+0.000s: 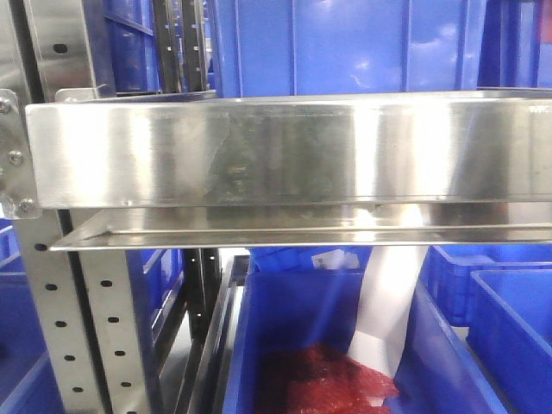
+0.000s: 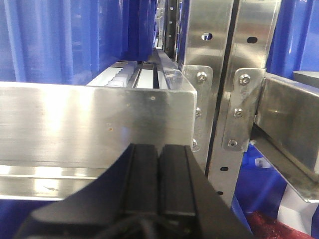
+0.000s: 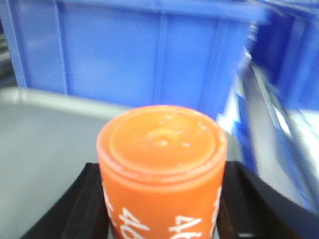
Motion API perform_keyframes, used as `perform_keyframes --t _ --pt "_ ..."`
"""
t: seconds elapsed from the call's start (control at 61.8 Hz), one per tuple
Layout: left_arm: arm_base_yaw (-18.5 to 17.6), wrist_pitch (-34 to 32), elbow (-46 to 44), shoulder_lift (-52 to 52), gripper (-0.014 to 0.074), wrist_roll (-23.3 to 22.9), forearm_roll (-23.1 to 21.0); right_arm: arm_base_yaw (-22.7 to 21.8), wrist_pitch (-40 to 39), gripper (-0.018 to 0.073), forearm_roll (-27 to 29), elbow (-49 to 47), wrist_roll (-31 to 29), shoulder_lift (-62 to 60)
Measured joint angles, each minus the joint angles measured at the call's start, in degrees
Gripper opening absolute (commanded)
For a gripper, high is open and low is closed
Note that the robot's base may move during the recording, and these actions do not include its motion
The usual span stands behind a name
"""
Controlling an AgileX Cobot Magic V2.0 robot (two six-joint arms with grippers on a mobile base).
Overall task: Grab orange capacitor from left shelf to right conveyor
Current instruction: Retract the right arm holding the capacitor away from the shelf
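Observation:
The orange capacitor (image 3: 162, 164), with white "47" print, stands upright between the black fingers (image 3: 84, 204) of my right gripper (image 3: 162, 204), which press on both its sides. A flat grey surface (image 3: 45, 129) lies behind and below it; I cannot tell whether its base rests there. The steel left shelf (image 1: 285, 151) with its broad front lip fills the front view and also shows in the left wrist view (image 2: 94, 124). My left gripper (image 2: 159, 164) is shut and empty, just in front of the neighbouring shelf's lip. The right conveyor is out of view.
Blue plastic bins (image 1: 345, 43) stand on and behind the shelf, and one (image 3: 149, 55) is close behind the capacitor. A lower blue bin (image 1: 285, 319) holds red material (image 1: 328, 379) and white paper (image 1: 388, 310). Grey perforated uprights (image 2: 224, 74) stand at the shelf's end.

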Motion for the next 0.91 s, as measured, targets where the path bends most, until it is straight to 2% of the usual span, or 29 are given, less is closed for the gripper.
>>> perform_keyframes --t 0.243,0.501,0.663,0.906 --pt "0.0 0.0 0.0 0.0 -0.0127 0.0 0.0 0.0 17.0 0.0096 1.1 3.1 0.0 -20.5" --pt "0.0 0.0 0.0 0.0 -0.0127 0.0 0.0 -0.1 28.8 0.0096 1.8 3.1 0.0 -37.9" --pt "0.0 0.0 0.0 0.0 -0.0127 0.0 0.0 -0.1 31.3 0.0096 2.0 3.1 0.0 -44.4" --pt "0.0 0.0 0.0 0.0 -0.0127 0.0 0.0 -0.1 32.1 0.0096 2.0 3.1 0.0 -45.3"
